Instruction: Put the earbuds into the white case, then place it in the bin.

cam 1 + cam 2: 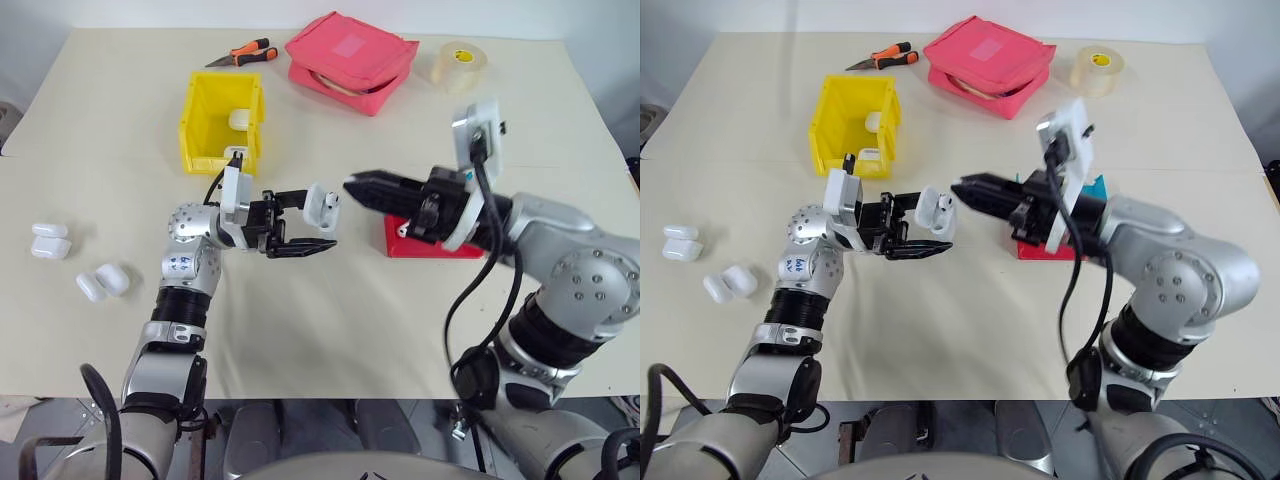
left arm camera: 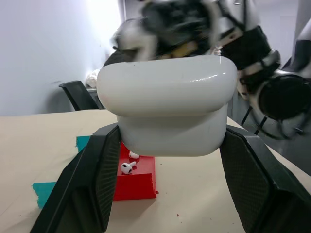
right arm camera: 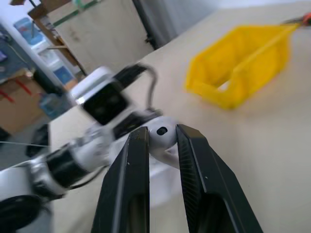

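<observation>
White case between left fingers

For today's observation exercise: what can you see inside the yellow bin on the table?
Inside the yellow bin, one white case rests by the right wall. A second white case shows at the front, by the near wall.

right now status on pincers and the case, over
Left pincer shut on open white case, held above table. Right pincer shut on an earbud, tips short of case. Yellow bin unobstructed.
</observation>
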You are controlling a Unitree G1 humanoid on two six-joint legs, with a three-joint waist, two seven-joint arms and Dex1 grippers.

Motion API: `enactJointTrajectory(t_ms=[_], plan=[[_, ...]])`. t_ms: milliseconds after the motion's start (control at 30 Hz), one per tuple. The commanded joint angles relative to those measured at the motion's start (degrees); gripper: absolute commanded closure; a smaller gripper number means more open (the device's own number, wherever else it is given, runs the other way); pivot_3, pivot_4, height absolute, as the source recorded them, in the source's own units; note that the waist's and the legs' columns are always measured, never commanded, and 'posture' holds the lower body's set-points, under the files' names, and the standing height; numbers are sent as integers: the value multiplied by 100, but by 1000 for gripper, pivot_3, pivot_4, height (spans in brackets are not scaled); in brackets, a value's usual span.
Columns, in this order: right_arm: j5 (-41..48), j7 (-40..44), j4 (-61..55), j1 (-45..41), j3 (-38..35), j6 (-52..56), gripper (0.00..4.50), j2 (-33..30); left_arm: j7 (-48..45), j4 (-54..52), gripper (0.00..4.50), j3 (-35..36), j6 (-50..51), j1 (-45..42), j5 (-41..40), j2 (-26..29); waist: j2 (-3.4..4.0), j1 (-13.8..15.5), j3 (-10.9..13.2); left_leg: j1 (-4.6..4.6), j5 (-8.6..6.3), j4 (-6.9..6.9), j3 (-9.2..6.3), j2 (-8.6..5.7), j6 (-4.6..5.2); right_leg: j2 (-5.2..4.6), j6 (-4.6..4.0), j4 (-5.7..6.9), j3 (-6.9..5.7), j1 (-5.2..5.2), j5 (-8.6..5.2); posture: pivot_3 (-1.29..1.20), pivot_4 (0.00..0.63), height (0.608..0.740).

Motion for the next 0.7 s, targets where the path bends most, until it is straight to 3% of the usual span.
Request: enactJointTrajectory(t_ms=[33,700], plan=[[646,-730,-397,69,-469,64,4049,346,-120,71,1763,39,-131,-185,-30,-22,0,-2,0,0,0,-1,0,-3,0,-2,0,-1,0,-1,0,0,150,740],[3113,-3325,-303,481,-552,53,4049,791,-235,431,1763,25,-386,-432,35,-186,0,-36,0,-6,0,-15,1,3,1,2,0,-15,4,-13,0,0,150,740]])
